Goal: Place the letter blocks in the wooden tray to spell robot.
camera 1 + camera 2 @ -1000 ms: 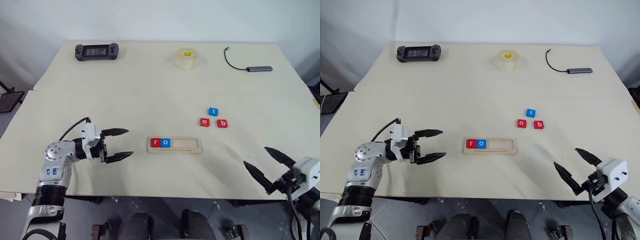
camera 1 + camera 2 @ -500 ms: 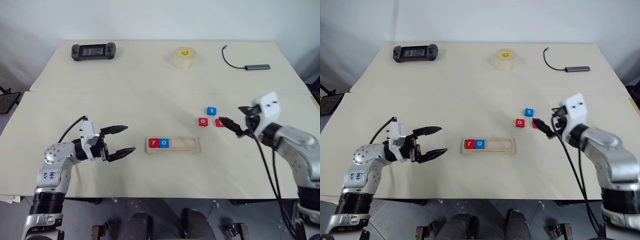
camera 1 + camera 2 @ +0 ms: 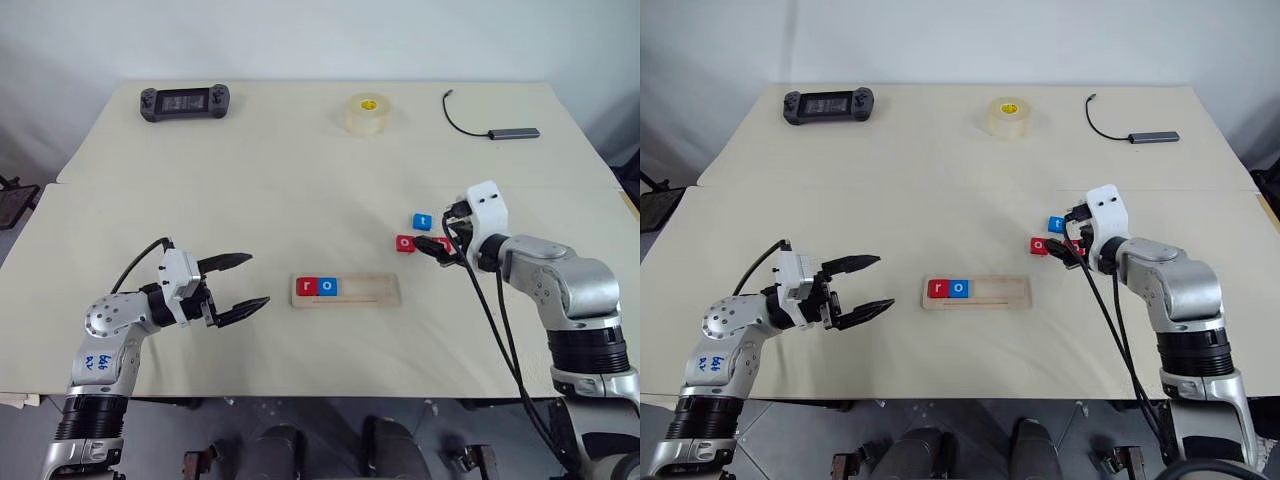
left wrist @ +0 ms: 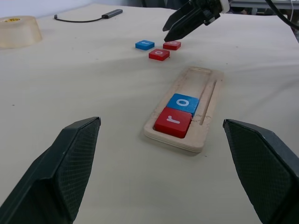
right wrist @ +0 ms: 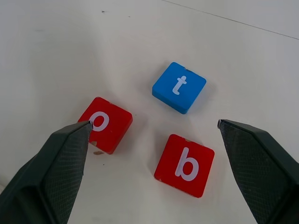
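Observation:
The wooden tray point(image 3: 372, 291) lies at mid-table with a red r block point(image 3: 308, 286) and a blue o block point(image 3: 329, 286) at its left end. Right of it lie three loose letter blocks: blue t point(image 5: 179, 87), red o point(image 5: 105, 123) and red b point(image 5: 185, 164). My right gripper point(image 3: 437, 238) hovers open just over them, angled down, its fingers straddling the group and partly covering the b in the eye views. Left of the tray, my left gripper point(image 3: 259, 279) stands open and level, pointing at the tray, with nothing between its fingers.
At the table's far side sit a black handheld game console point(image 3: 183, 101), a roll of clear tape point(image 3: 366, 113) and a grey hub with its black cable point(image 3: 513, 132). A seam runs across the tabletop behind the blocks.
My right arm swung from the table's front right edge, forward and leftward, to hover over the three loose blocks. The left gripper stayed in place, turning slightly.

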Motion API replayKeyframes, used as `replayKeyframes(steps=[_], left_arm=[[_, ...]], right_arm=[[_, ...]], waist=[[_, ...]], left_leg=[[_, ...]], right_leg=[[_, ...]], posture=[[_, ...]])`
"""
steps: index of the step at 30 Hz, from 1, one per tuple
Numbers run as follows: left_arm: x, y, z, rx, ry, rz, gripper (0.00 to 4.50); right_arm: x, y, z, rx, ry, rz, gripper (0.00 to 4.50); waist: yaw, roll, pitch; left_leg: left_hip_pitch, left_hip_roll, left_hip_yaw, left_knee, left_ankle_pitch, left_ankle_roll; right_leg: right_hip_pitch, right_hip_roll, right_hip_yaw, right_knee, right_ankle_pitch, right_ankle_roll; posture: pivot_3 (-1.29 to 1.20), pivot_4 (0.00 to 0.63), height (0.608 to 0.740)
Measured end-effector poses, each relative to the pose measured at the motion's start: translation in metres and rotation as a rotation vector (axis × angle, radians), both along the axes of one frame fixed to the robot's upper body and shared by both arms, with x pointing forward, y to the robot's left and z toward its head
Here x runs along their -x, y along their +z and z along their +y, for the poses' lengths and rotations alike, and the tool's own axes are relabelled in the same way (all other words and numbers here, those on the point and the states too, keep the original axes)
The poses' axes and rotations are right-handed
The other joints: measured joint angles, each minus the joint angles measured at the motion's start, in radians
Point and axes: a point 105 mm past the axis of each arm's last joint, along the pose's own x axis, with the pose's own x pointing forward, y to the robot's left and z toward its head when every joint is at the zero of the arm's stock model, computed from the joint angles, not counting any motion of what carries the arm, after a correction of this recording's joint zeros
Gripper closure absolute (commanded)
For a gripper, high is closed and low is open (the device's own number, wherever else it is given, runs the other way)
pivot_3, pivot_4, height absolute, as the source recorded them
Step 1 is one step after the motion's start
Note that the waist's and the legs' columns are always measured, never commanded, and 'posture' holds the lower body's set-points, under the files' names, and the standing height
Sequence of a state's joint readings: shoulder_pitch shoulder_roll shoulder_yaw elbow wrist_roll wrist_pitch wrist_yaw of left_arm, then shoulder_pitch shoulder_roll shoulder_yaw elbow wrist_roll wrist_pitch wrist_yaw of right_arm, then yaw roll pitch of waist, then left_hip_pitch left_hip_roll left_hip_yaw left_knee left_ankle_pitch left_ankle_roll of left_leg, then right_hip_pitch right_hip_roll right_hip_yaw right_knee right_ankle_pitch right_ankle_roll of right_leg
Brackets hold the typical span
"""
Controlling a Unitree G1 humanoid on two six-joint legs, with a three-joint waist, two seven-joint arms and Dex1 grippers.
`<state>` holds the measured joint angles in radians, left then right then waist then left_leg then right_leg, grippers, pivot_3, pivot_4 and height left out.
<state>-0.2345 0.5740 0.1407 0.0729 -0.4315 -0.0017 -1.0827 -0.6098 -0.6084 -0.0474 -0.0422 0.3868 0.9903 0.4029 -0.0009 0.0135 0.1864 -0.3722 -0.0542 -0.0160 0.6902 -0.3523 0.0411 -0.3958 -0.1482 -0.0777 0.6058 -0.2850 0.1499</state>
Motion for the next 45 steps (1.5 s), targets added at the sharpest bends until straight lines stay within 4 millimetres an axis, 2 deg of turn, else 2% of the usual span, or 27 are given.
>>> replayKeyframes(steps=[4,13,19,23,29,34,41,45], left_arm=[[0.000,0.000,0.000,-0.002,0.001,-0.005,0.04],[0.000,0.000,0.001,-0.013,0.000,-0.010,0.04],[0.001,0.001,0.000,-0.023,-0.006,-0.017,0.04],[0.004,0.003,-0.002,-0.042,-0.034,-0.027,0.00],[0.007,0.004,-0.002,-0.068,-0.070,-0.028,0.00],[0.004,0.009,-0.008,-0.063,-0.093,-0.046,0.00],[0.003,-0.001,-0.019,-0.032,-0.138,-0.005,0.00],[0.000,-0.004,-0.024,-0.019,-0.159,0.006,0.00]], right_arm=[[0.000,-0.001,0.000,0.002,-0.007,0.005,0.00],[0.002,-0.013,-0.015,0.005,-0.130,0.086,0.00],[-0.002,-0.023,-0.007,-0.010,-0.162,0.097,0.00],[-0.005,-0.025,-0.011,-0.020,-0.200,0.089,0.87],[-0.005,-0.024,-0.016,-0.025,-0.236,0.086,2.91],[0.003,-0.023,-0.019,-0.022,-0.260,0.089,2.91],[0.046,-0.017,-0.034,-0.003,-0.302,0.087,2.91],[0.069,-0.022,-0.028,-0.022,-0.309,0.117,2.91]], waist=[[0.000,0.000,0.000],[-0.001,0.000,0.000],[-0.003,0.000,0.000],[-0.002,0.000,0.000],[-0.002,0.000,0.000],[0.000,0.000,0.000],[0.001,0.000,0.000],[0.001,0.000,0.000]], left_leg=[[0.000,0.000,0.000,0.000,0.000,0.000],[0.000,0.000,0.000,0.000,0.000,0.000],[0.000,0.000,0.001,-0.001,0.000,0.000],[0.000,0.000,0.001,-0.001,0.000,0.000],[0.000,0.000,0.001,-0.001,0.000,0.000],[0.000,0.000,0.000,-0.002,0.000,0.000],[0.000,0.000,0.000,-0.005,0.000,0.000],[0.000,0.000,0.001,-0.005,0.000,0.000]], right_leg=[[0.000,0.000,0.000,0.000,0.000,0.000],[0.000,0.000,0.000,0.000,0.000,0.000],[-0.001,0.000,0.001,0.001,0.000,0.000],[-0.001,0.000,0.001,0.001,0.000,0.000],[-0.001,0.000,0.001,0.001,0.000,0.000],[-0.001,0.000,0.001,0.001,0.000,0.000],[-0.002,0.000,0.001,0.000,0.000,0.000],[-0.002,0.000,0.001,0.000,0.000,0.000]], posture=[[0.00,0.150,0.740],[0.00,0.150,0.740],[0.00,0.150,0.740],[0.00,0.150,0.740],[0.00,0.150,0.740],[0.00,0.150,0.740],[0.00,0.150,0.740],[0.00,0.150,0.740]])
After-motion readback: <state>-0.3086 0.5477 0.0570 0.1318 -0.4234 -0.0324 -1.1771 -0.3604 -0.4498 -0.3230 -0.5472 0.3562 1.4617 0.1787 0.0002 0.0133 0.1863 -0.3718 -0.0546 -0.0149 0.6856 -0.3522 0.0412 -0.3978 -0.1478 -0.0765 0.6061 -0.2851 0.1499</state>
